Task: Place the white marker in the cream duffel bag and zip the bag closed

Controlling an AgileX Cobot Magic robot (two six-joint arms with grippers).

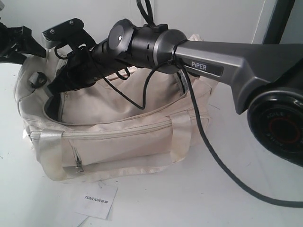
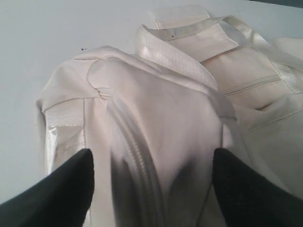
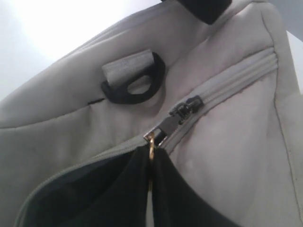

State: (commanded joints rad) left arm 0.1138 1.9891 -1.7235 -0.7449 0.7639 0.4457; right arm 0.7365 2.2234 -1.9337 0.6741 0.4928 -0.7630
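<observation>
Right tool (image 3: 150, 158) pinching zipper pull (image 3: 161, 134) on cream duffel bag (image 3: 227, 156) — left tool (image 2: 152, 156) spread, over bag's end.

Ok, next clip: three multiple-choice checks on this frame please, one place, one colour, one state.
1. Where is the paper tag relative to the cream duffel bag? A on top of it; B on the table in front of it; C in its pocket.
2. Colour of the strap clip on the bag's end? A red; B cream; C black.
3. The right gripper is: A shut on the zip pull; B open; C holding a handle.
Key: 1B, it lies on the table; 2C, dark against cream fabric; 3A, fingers pinch the pull.
</observation>
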